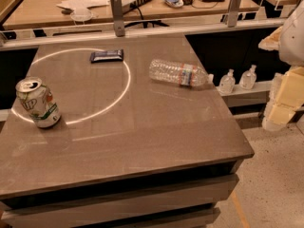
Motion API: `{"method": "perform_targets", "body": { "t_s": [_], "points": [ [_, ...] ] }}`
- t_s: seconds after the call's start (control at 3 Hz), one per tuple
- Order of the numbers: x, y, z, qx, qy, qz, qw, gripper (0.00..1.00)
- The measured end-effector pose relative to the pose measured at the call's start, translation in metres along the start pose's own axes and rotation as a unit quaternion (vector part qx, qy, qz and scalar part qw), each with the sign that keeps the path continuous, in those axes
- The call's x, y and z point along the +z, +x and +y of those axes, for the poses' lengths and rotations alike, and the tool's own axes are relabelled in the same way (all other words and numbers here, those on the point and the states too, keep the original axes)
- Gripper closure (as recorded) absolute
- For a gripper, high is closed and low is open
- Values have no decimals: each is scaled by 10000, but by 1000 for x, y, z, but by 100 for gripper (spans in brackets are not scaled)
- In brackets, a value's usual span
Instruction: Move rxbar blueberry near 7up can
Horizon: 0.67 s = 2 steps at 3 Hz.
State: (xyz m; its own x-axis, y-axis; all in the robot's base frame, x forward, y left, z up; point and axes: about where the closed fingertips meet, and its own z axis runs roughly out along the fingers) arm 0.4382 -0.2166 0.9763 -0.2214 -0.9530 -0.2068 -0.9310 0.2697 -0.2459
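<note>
Standing 7up can (38,102): by left edge of tabletop (142,141).
rxbar blueberry (107,56): flat near far edge, well apart from can.
My gripper (283,100): beyond right edge; jaws open.

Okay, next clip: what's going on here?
Nothing is being handled yet. The snack bar lies flat toward the far side of the table, and the soda can stands upright near the front left, well apart from it. A water bottle lies on its side to the right. The gripper hangs beyond the table's right edge, touching none of them.
</note>
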Motion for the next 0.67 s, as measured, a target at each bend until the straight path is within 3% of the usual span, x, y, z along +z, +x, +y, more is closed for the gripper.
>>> {"method": "perform_targets", "body": {
  "t_s": [0.33, 0.67],
  "points": [
    [0, 0, 0, 0, 1, 0, 10000, 0],
    [-5, -12, -20, -136, 129, -368, 9991, 0]
  ]
}}
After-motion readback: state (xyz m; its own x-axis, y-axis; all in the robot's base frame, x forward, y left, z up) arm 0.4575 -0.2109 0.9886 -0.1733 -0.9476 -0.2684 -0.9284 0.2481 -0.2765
